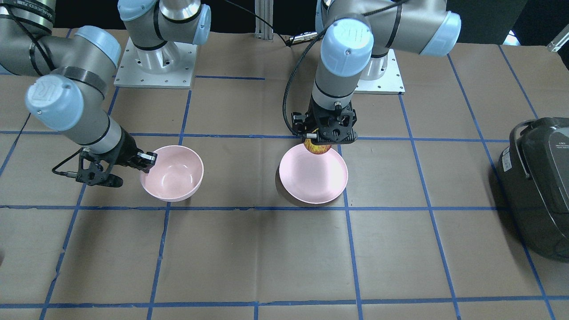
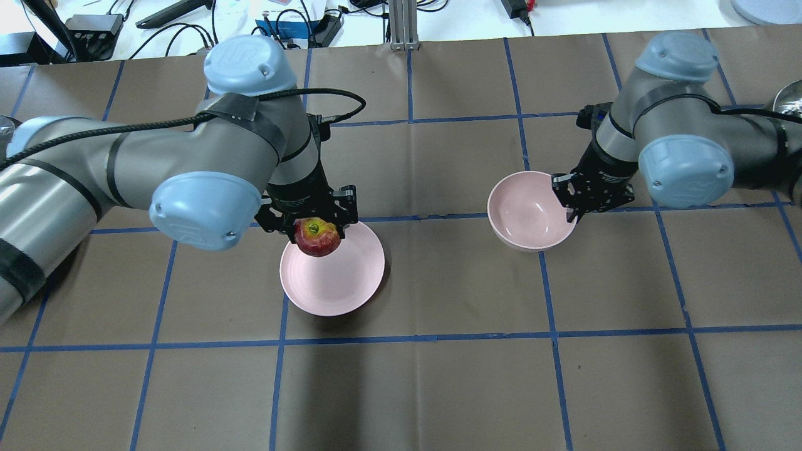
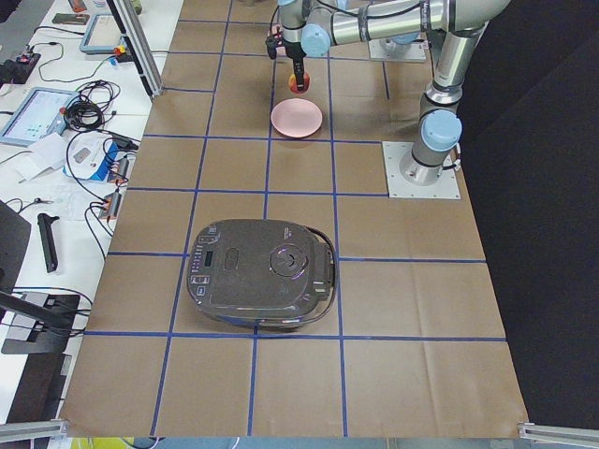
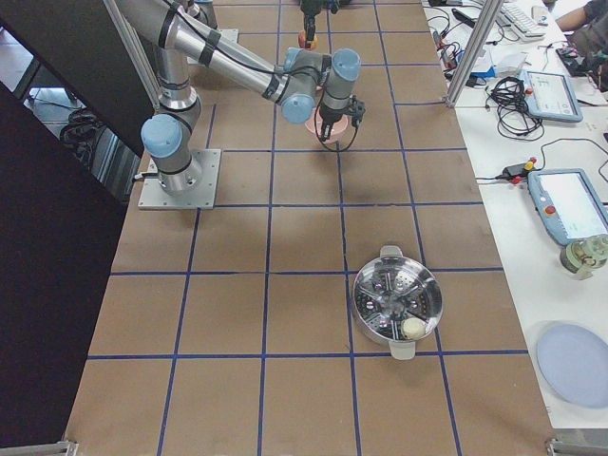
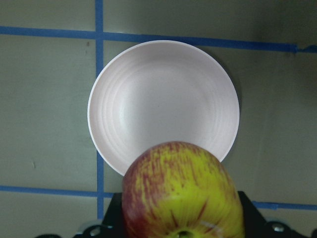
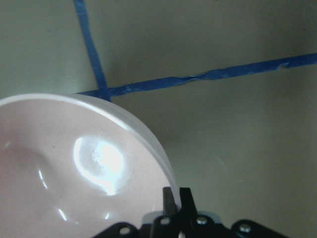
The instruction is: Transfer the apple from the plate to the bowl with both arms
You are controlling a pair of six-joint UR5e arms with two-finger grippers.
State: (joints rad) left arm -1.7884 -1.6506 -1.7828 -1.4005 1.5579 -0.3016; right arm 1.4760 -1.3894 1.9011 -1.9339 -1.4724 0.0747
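Two grips hold, I see: left gripper (image 1: 324, 141) clamps the apple (image 2: 317, 237) above the plate (image 2: 341, 285); right gripper (image 2: 572, 211) pinches the rim of the bowl (image 2: 523, 216).

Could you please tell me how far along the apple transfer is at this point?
Done: the apple is off the plate, which lies empty. In hand: the left gripper holds the apple above the plate's rim, while the right gripper pinches the rim of the bowl. Left: bringing apple and bowl together and dropping it in; the bowl is empty.
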